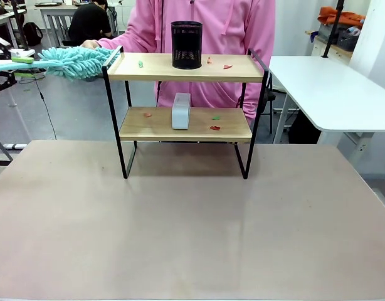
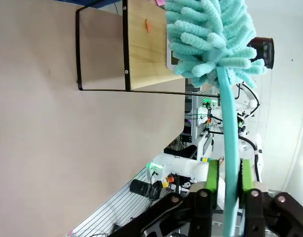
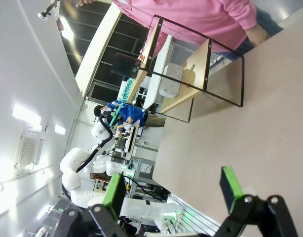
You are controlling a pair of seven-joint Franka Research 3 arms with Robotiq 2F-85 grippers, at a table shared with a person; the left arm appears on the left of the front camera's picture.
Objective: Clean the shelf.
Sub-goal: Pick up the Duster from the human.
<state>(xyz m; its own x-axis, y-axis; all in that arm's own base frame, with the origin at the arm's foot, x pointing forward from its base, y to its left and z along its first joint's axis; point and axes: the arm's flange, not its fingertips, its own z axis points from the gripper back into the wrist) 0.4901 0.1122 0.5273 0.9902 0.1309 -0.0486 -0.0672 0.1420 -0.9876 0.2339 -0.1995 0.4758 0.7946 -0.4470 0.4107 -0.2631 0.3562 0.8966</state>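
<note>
Front view gave me the layout. At the far left, the teal duster (image 1: pixel 76 61) reached in with its fluffy head up against the left rail of the shelf (image 1: pixel 161 66), level with the top board. The shelf stood at the far side of the table (image 1: pixel 180 238), in front of a person in a pink top (image 1: pixel 205 25).

Reading rightward along the top board, there was a green scrap (image 1: pixel 141 63), a black mesh cup (image 1: pixel 186 45), then two reddish scraps. The lower board held a pale box (image 1: pixel 181 111) in the middle, with more scraps on either side of it.

In the left wrist view, my left gripper (image 2: pixel 229 175) was clenched on the duster's handle, with the head pointing at the shelf's end. The right gripper (image 3: pixel 172 190) hung spread and empty above the table, well apart from the shelf.

I judged the sweep as only starting, since no scrap looked cleared. The next move called for carrying the head over the rail and drawing it across the top board. The cup stood in that path and could tip.
</note>
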